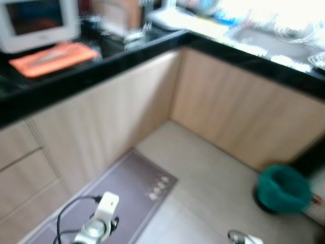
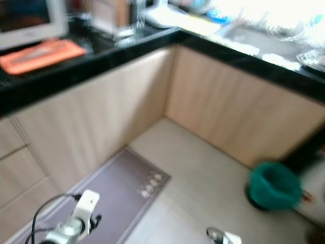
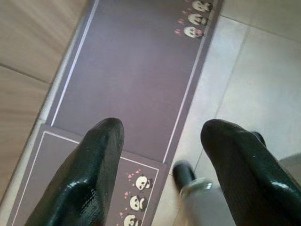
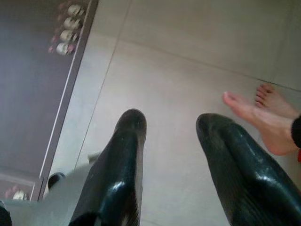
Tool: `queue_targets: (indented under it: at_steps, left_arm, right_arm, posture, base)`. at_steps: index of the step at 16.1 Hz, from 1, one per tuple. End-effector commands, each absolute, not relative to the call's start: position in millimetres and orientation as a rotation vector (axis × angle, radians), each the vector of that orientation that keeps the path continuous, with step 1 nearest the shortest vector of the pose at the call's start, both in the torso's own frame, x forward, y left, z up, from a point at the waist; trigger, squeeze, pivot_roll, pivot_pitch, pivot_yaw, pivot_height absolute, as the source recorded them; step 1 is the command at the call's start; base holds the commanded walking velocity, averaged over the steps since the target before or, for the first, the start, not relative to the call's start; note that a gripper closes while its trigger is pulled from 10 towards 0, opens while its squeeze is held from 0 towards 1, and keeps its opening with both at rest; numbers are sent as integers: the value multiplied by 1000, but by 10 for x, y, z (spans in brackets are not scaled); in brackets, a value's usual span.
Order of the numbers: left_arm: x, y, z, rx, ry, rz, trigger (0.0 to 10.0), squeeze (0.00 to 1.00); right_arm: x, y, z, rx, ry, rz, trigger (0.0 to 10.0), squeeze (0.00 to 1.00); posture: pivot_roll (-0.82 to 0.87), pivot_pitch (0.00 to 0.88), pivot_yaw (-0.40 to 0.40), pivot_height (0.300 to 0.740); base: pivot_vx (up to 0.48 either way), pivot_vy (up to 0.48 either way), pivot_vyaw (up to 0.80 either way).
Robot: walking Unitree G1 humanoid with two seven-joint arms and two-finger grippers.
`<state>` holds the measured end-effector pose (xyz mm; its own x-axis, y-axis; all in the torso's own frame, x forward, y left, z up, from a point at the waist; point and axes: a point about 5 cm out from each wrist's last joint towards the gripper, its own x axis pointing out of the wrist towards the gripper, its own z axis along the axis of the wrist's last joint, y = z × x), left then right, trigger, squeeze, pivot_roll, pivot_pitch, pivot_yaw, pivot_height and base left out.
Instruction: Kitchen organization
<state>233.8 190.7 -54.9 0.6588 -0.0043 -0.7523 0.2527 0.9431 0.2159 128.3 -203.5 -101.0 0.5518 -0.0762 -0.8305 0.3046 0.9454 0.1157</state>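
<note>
The head views are blurred. An L-shaped black counter [image 1: 133, 53] runs over pale wooden cabinets [image 1: 106, 122]. On it lie an orange cloth [image 1: 53, 57], a white appliance with a dark screen [image 1: 38, 23] and blurred items near a bright sink area [image 1: 274, 38]. My left arm [image 1: 97, 226] hangs low above a purple floor mat [image 1: 124, 195]; its left gripper [image 3: 162, 129] is open with nothing between the fingers. The right gripper [image 4: 171, 120] is also open and holds nothing, hanging over beige floor tiles [image 4: 188, 56].
A green bucket [image 1: 282, 188] stands on the floor by the right-hand cabinets. A person's bare feet [image 4: 263, 117] are on the tiles close to my right gripper. The mat carries small panda prints [image 3: 194, 19]. Drawers [image 1: 20, 168] line the left cabinet run.
</note>
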Motion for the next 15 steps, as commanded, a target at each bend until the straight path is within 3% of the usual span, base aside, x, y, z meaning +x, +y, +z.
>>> queue_targets:
  at_steps: [1, 11, 15]
  left_arm:
    - [2259, 1990, -591, 318, 879, -130, 10000, 0]
    - [2276, 1979, -580, 279, 863, -111, 10000, 0]
    - [2266, 1954, -590, 271, 865, -112, 10000, 0]
  right_arm:
    - [1206, -2008, -1039, 267, 987, -228, 10000, 0]
    - [1197, -2027, -1038, 259, 990, -219, 10000, 0]
    - [1188, -2049, -1037, 244, 995, -209, 10000, 0]
  posture:
    - [98, 19, -98, 740]
    - [90, 15, -107, 740]
    - [83, 4, -114, 740]
  base:
    - [0, 0, -656]
    - [0, 0, -650]
    - [0, 0, -175]
